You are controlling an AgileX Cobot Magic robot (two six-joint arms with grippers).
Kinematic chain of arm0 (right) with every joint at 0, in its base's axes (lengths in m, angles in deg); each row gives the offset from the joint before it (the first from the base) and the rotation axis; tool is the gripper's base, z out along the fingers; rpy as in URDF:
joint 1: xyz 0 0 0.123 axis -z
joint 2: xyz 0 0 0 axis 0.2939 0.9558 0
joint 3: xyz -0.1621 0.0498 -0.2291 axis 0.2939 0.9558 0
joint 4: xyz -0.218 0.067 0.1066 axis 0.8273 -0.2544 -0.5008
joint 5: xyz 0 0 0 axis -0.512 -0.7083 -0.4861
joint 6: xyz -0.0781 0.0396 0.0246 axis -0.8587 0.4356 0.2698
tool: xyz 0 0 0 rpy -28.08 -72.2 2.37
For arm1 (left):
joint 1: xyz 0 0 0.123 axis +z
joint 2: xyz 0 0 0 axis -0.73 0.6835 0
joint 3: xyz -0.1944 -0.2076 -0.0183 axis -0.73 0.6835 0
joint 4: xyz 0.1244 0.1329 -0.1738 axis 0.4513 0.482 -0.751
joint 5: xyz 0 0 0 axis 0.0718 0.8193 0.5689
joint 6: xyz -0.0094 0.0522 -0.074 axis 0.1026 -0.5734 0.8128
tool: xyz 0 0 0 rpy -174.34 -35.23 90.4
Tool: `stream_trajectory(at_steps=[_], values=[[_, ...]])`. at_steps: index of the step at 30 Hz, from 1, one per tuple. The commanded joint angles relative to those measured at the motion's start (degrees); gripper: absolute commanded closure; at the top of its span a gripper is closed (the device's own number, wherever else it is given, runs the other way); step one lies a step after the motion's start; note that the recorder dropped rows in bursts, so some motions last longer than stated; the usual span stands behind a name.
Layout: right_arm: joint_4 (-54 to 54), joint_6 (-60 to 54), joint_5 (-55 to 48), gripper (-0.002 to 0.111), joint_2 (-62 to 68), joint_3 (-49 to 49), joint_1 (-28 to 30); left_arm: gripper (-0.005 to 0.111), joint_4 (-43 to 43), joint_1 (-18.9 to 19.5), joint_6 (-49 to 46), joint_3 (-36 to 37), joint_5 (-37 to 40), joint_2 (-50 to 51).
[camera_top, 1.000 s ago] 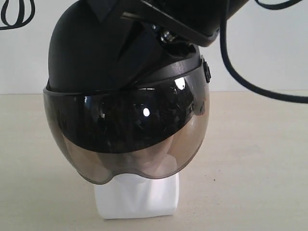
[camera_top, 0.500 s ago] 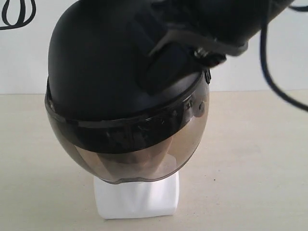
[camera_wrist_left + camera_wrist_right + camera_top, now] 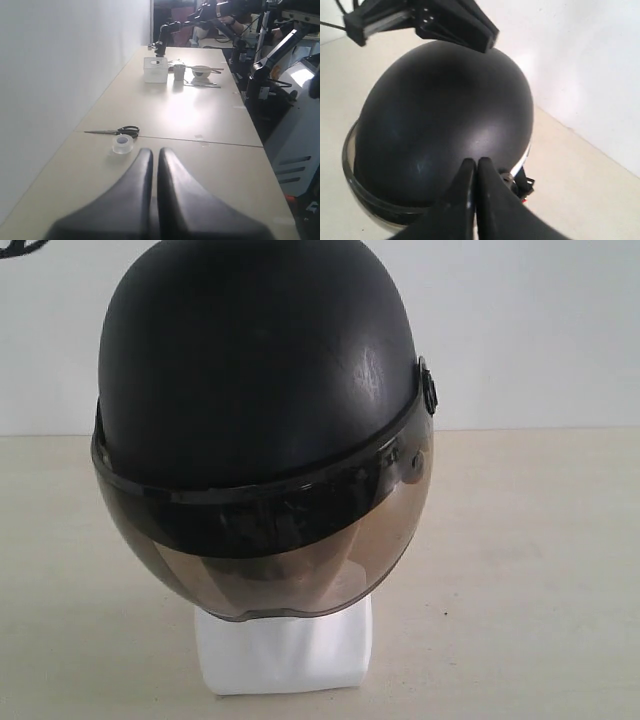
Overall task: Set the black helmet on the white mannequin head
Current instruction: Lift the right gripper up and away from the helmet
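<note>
The black helmet [image 3: 250, 370] sits on the white mannequin head, whose block base [image 3: 285, 650] shows below the smoky visor [image 3: 270, 560]; the face is hidden behind the visor. In the right wrist view the helmet's shell [image 3: 445, 130] fills the middle, and my right gripper [image 3: 476, 162] hangs above its rear, shut with nothing between the fingers. Neither gripper shows in the exterior view. My left gripper [image 3: 155, 152] is shut and empty, close to the helmet, over a long table.
The left wrist view shows a long beige table [image 3: 200, 115] with scissors [image 3: 117, 131], a tape roll [image 3: 123, 144], a clear box [image 3: 155, 69], a cup [image 3: 179, 72] and a bowl [image 3: 202, 71]. My left gripper is beyond the helmet.
The right arm, which lay over the helmet's top, has lifted away out of the exterior view. The helmet sits about as high on the head as before, its brim still slanted.
</note>
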Motion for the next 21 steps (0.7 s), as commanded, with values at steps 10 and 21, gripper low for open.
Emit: stream_trajectory(at_steps=[10, 21], values=[[12.2, 7.0, -9.2, 0.108, -11.9, 3.7, 0.2, 0.102, 0.4, 2.8, 7.5, -1.7, -0.4, -15.1], [14.5, 19.3, 7.0, 0.108, -32.8, 28.9, 0.2, 0.102, 0.4, 3.7, 12.8, 2.9, -0.4, -27.5]])
